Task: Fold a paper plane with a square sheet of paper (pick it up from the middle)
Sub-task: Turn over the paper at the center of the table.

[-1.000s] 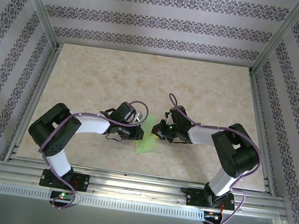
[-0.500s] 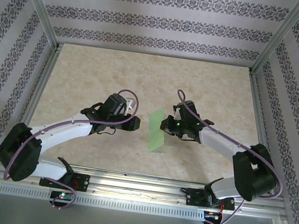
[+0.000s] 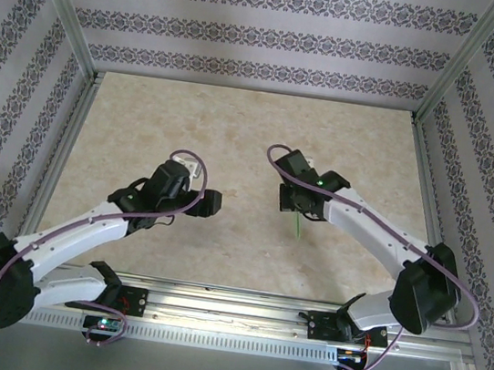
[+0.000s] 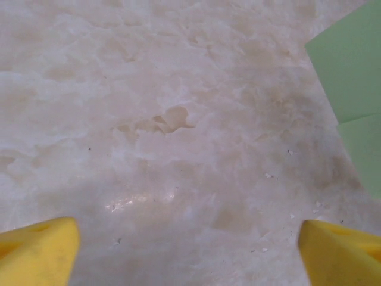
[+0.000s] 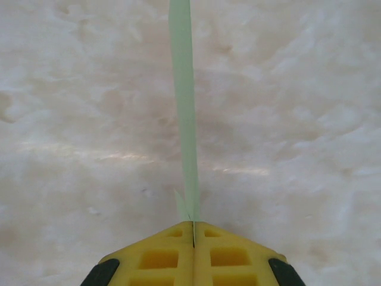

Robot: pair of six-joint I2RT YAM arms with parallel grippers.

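Observation:
The pale green sheet of paper [image 3: 298, 226], folded slim, hangs edge-on from my right gripper [image 3: 295, 208] above the middle of the table. In the right wrist view the yellow fingers [image 5: 161, 253] are pressed shut on its near end, and the paper [image 5: 183, 107] runs straight away from my right gripper [image 5: 193, 229] as a narrow strip. My left gripper [image 3: 215, 203] hovers to the paper's left, apart from it. Its yellow fingertips [image 4: 36, 250] stand wide open over bare table around my left gripper's [image 4: 190, 256] empty gap. A creased green panel of the paper [image 4: 351, 71] shows at the right edge there.
The marbled beige table top [image 3: 173, 119] is bounded by aluminium rails [image 3: 213, 295] at the near edge and along both sides. Patterned walls [image 3: 250, 34] close in the back and flanks. Purple cables loop over both arms.
My left gripper opened, let go of the paper and drew back to the left. My right arm carried the paper farther back and right, turning it edge-on.

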